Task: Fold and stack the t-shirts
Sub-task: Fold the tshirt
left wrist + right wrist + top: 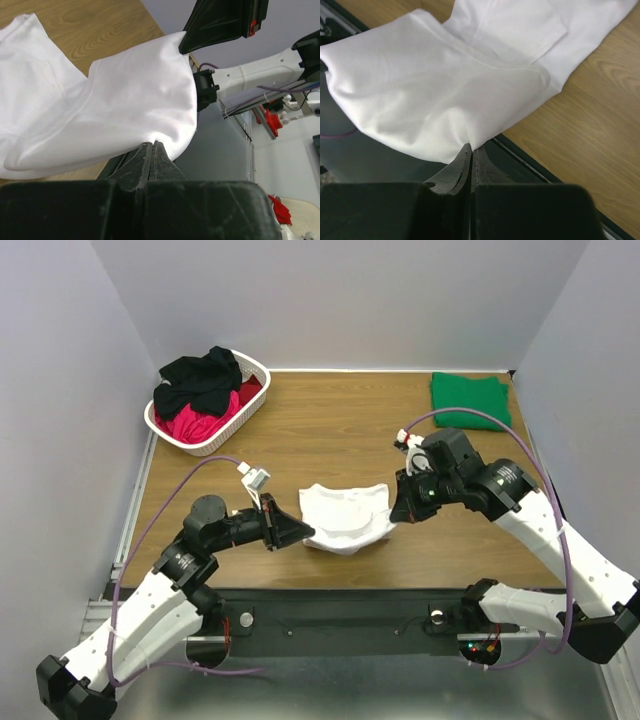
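Note:
A white t-shirt point(345, 517) hangs stretched between my two grippers near the table's front edge, its far part resting on the wood. My left gripper point(303, 532) is shut on the shirt's left edge; the cloth point(125, 105) is pinched at the fingertips point(152, 146). My right gripper point(398, 508) is shut on the shirt's right edge; the cloth point(445, 95) is pinched at its fingertips point(471, 149). A folded green t-shirt point(470, 400) lies at the back right. Black point(200, 378) and red/pink point(205, 420) shirts lie bunched in the basket.
A white lattice basket point(250, 405) stands at the back left corner. Grey walls enclose the table on three sides. A black rail point(340, 600) runs along the table's near edge by the arm bases.

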Available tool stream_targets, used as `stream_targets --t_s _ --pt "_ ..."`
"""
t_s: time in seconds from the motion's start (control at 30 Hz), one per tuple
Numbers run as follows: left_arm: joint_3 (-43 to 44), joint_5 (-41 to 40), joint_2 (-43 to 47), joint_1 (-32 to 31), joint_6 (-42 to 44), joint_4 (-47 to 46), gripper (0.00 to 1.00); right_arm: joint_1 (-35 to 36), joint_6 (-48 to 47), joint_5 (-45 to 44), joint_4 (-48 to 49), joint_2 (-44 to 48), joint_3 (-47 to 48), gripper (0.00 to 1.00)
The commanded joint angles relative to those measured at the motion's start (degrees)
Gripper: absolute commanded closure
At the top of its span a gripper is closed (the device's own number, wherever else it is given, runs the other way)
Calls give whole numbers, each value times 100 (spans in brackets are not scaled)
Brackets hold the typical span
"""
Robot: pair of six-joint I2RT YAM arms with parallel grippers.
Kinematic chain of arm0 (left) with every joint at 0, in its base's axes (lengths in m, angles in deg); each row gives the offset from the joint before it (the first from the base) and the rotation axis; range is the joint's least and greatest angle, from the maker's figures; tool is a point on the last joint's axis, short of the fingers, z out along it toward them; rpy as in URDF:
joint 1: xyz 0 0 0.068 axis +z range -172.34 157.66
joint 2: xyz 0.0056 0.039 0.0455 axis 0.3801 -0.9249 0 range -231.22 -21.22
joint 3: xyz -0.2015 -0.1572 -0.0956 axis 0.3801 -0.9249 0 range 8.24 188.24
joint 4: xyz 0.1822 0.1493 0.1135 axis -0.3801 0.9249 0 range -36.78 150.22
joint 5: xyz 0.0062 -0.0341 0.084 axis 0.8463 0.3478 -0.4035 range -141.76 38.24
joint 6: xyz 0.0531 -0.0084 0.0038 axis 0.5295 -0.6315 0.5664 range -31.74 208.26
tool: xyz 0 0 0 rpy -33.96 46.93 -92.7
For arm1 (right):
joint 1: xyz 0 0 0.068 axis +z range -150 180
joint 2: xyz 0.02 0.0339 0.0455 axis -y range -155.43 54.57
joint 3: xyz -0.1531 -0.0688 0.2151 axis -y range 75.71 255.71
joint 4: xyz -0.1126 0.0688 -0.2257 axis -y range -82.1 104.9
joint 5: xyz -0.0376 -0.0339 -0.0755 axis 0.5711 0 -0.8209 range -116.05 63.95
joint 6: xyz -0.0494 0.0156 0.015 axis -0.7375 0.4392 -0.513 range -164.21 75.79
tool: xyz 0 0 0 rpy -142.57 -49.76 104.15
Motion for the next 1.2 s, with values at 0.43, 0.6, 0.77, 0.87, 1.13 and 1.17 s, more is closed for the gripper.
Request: stream_targets --t_s 0.43,0.6,0.77,0.87,1.13,1.17 --pt "-282 -1055 -1520 11 -603 -1952 100 -18 -58 -2184 945 -1523 379 100" --pt "-475 -1231 -1670 55 -735 -2163 100 -124 -172 -2360 1085 -1936 563 100" --pt "-721 -1284 -1688 151 -928 -2383 100 -255 -313 -2351 1235 -2385 844 100" --pt "-853 -1415 -1679 230 -1060 -2515 100 -378 -357 -2334 1305 -2665 950 100" --pt "-1012 -1372 -2469 565 -1148 -3305 100 -739 -489 -2246 1551 -3264 1214 100" --pt "-985 -1346 -2575 582 -1122 -3376 100 -765 -506 -2228 1586 -3316 1231 100"
